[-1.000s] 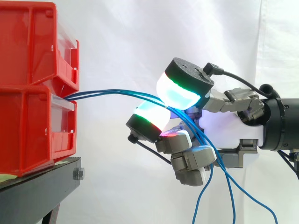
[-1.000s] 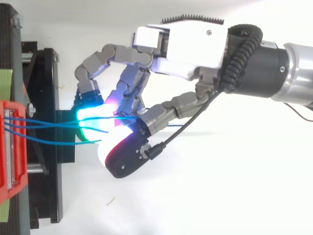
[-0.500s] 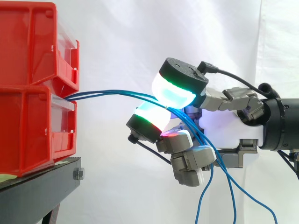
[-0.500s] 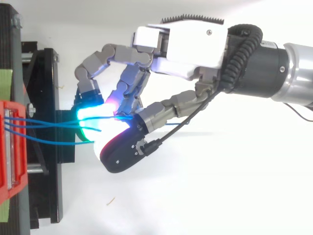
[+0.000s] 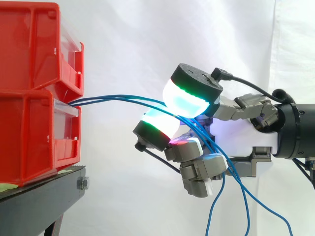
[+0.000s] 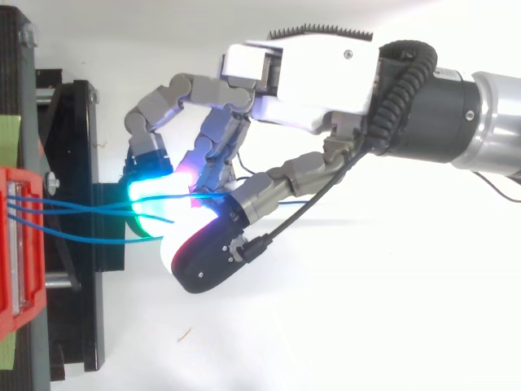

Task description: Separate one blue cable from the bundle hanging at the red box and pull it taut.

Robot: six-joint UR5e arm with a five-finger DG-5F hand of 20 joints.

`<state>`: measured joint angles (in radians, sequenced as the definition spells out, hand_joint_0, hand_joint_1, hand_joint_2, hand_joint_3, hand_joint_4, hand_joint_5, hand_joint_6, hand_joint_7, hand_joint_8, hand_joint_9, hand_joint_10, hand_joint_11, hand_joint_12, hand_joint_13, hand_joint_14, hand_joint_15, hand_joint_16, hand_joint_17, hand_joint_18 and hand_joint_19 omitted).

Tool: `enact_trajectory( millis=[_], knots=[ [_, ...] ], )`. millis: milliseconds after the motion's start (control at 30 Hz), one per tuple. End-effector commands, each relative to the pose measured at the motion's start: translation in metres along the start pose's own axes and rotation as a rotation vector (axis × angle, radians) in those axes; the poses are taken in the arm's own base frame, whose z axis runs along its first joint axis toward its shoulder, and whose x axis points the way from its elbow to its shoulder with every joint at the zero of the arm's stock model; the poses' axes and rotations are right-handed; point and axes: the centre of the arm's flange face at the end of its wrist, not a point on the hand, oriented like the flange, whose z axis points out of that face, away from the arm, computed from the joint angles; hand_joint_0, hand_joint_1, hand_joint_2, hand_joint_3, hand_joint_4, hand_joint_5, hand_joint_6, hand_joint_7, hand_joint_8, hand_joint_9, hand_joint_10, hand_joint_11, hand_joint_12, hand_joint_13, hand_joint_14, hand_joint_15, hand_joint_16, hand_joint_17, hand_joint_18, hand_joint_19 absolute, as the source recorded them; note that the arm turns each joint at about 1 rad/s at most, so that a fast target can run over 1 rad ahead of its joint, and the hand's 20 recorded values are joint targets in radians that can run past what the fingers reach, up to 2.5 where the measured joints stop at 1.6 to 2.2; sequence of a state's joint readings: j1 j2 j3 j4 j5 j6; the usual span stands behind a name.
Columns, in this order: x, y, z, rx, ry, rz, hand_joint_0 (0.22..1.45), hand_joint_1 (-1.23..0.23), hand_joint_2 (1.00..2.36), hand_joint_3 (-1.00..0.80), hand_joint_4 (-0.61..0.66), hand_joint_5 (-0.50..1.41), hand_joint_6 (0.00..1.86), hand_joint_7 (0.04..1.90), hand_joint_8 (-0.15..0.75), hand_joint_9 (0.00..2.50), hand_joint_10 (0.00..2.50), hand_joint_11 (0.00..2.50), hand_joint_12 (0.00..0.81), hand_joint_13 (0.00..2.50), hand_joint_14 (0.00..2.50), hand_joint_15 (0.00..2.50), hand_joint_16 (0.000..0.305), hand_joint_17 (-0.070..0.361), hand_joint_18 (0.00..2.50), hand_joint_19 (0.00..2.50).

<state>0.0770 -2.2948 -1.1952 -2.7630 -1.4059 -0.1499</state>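
several blue cables [image 5: 118,98] are running from the lower red bin [image 5: 29,137] at the left edge into the hand [image 6: 309,77] at centre frame, its fingers curling round them; it should be letting all but one slip free, then pulling rightward.

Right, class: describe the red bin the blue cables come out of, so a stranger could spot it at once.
Start at the black stand on the left. Two red bins are stacked on it; take the lower bin, resting on the stand. Unlike the upper bin, it has blue cables running out over its front lip.
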Motion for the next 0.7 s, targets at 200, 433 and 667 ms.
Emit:
enact_trajectory(
  millis=[200,433,667],
  knots=[
    [-0.0002,-0.0008,-0.0004,0.002,0.001,0.001,0.72,-0.98,1.00,-0.50,0.01,-0.16,0.90,1.19,0.230,1.06,0.01,1.29,0.312,1.25,0.01,1.70,0.046,0.104,1.01,0.98],
    [-0.0002,-0.0008,-0.0004,0.002,0.001,0.001,0.69,-0.98,1.00,-0.50,0.02,-0.16,0.90,1.18,0.230,1.07,0.01,1.30,0.309,1.24,0.01,1.69,0.046,0.103,1.00,0.99],
    [-0.0002,0.0000,-0.0001,0.001,0.001,0.001,0.67,-0.98,1.00,-0.50,0.03,-0.16,0.90,1.18,0.229,1.07,0.01,1.30,0.313,1.24,0.01,1.69,0.046,0.103,0.99,0.99]
  ],
)
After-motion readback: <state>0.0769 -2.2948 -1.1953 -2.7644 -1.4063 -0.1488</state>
